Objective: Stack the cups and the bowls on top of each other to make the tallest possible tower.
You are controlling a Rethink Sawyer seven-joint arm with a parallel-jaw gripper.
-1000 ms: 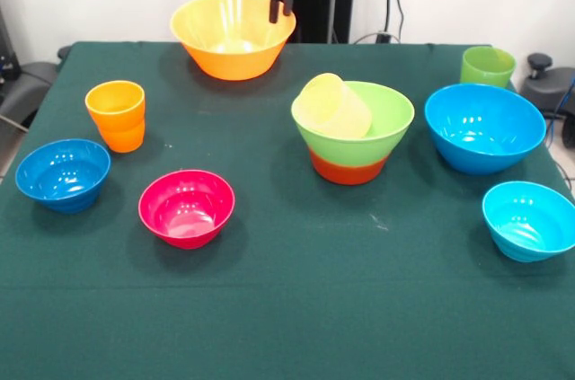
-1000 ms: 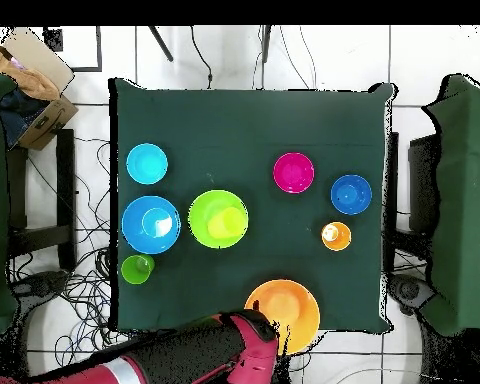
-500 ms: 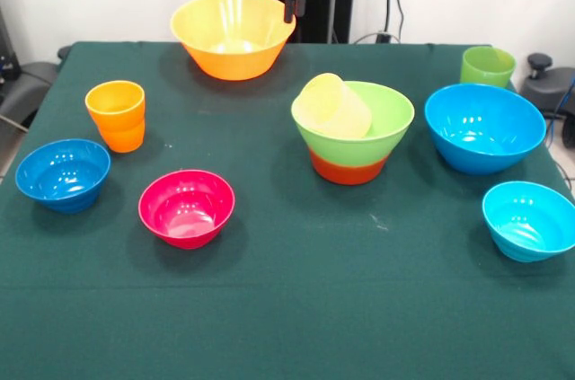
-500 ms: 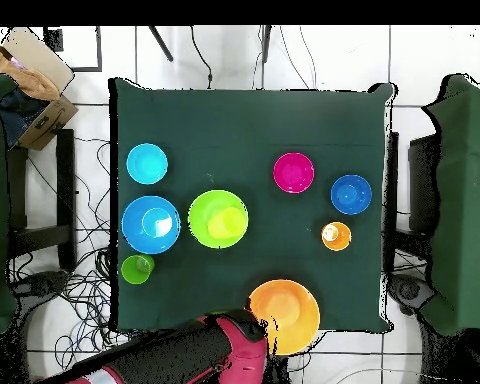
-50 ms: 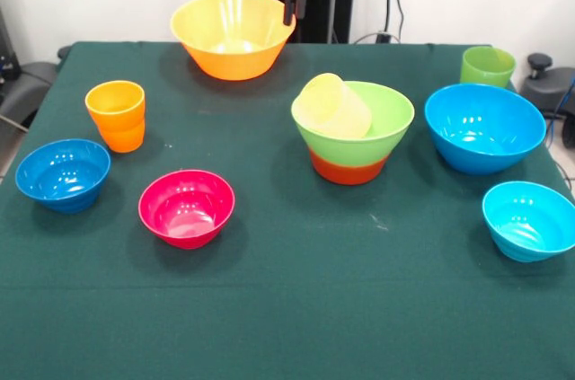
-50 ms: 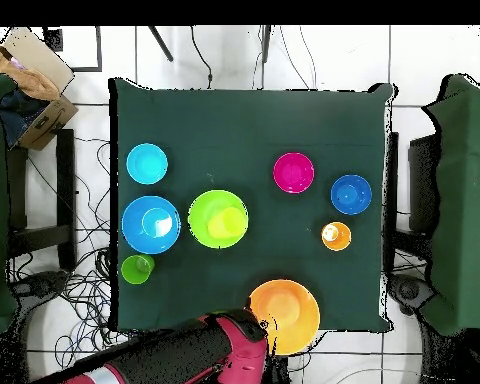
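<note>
the gripper (image 5: 293, 4) hangs at the top centre of the front view, just beside the right rim of the big yellow-orange bowl (image 5: 233, 34) — its fingers look close together, but whether it is open or shut i cannot tell, and it holds nothing.

the tower (image 5: 352, 128) sits right of centre: a light green bowl (image 5: 382, 124) nested on an orange-red bowl (image 5: 349, 168), with a pale yellow cup (image 5: 333, 107) lying tilted inside the green one.

right of it stand the big blue bowl (image 5: 483, 127), the light green cup (image 5: 487, 66) at the upper right, and the small cyan bowl (image 5: 529, 219) at the lower right. on the left are the orange cup (image 5: 116, 115), the small dark blue bowl (image 5: 62, 174) and the magenta bowl (image 5: 186, 207) — all apart on the dark green cloth (image 5: 296, 308).

in the overhead view the red and black arm (image 6: 174, 355) lies along the bottom edge, left of the yellow-orange bowl.
</note>
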